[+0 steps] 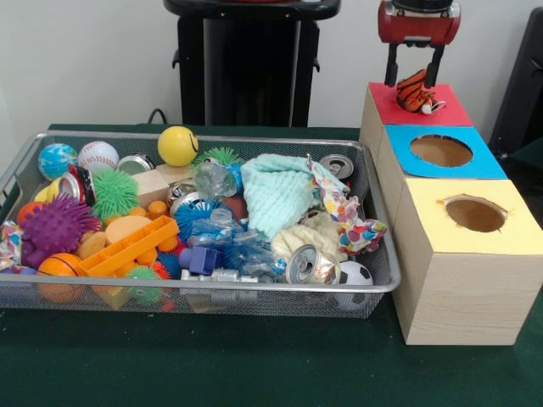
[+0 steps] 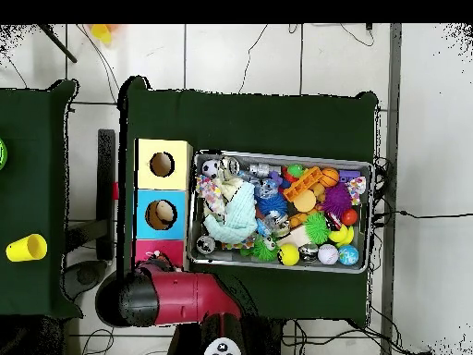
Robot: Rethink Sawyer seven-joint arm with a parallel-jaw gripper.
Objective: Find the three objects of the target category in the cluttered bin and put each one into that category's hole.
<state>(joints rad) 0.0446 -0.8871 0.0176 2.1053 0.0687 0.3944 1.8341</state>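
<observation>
My gripper (image 1: 414, 78) hangs over the red-topped box (image 1: 450, 110) at the far right in the front view. Its fingers (image 1: 391, 68) stand apart on either side of the orange-and-black striped tiger plush (image 1: 416, 91). The tiger rests on the red top and covers the hole. The wire mesh bin (image 1: 212, 288) to the left is full of clutter. A pale yellow fluffy thing (image 1: 310, 236) lies near its front right; I cannot tell whether it is a plush or a cloth. In the overhead view the arm (image 2: 175, 298) hides the gripper and part of the red box (image 2: 159, 251); the bin (image 2: 277, 155) shows.
A blue-topped box (image 1: 492, 165) and a yellow-topped box (image 1: 509, 233) stand in a row in front of the red one. The bin holds a mint cloth (image 1: 276, 191), spiky balls (image 1: 55, 225), cans (image 1: 307, 264) and a yellow ball (image 1: 177, 145). A yellow cup (image 2: 26, 247) lies on a side table.
</observation>
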